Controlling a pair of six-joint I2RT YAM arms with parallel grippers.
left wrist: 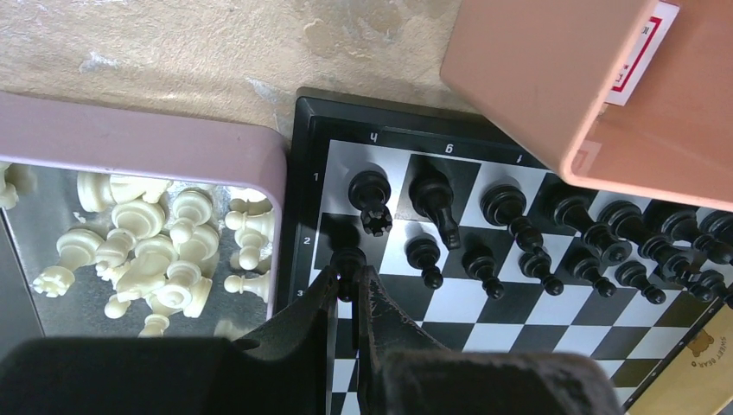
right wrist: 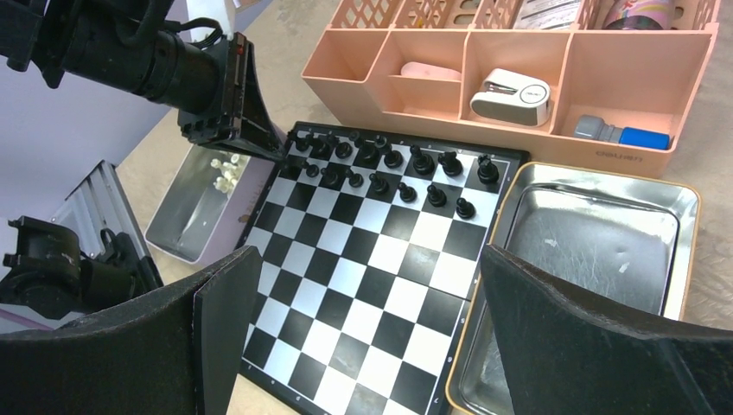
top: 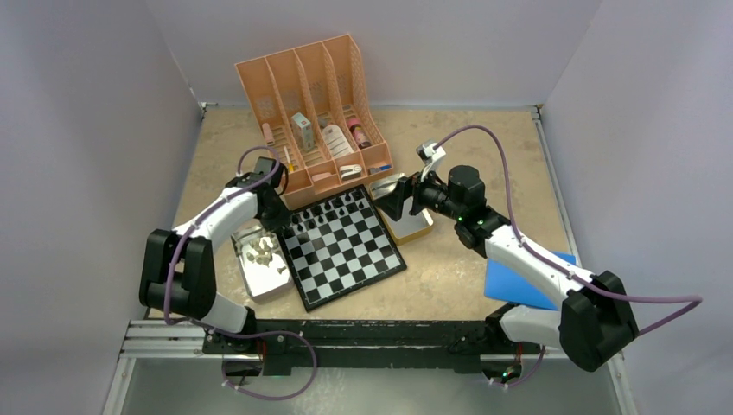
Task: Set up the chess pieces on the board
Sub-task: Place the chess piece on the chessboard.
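Left fingers (left wrist: 385, 324), angled down, pinch a black pawn (left wrist: 347, 258) on the board (left wrist: 484, 320); right fingers (right wrist: 216, 320) hover spread wide

We find the flat black-and-white checkered board (right wrist: 346, 259) glossy, its small black chess pieces (left wrist: 370, 194) smooth, shiny plastic. The shallow rectangular metal tray (right wrist: 605, 251) looks bright but scuffed, the peach plastic organizer (right wrist: 484, 138) matt, the mottled beige tabletop (left wrist: 173, 43) rough.

Overhead plus two close wrist views — board (top: 346, 259) shared
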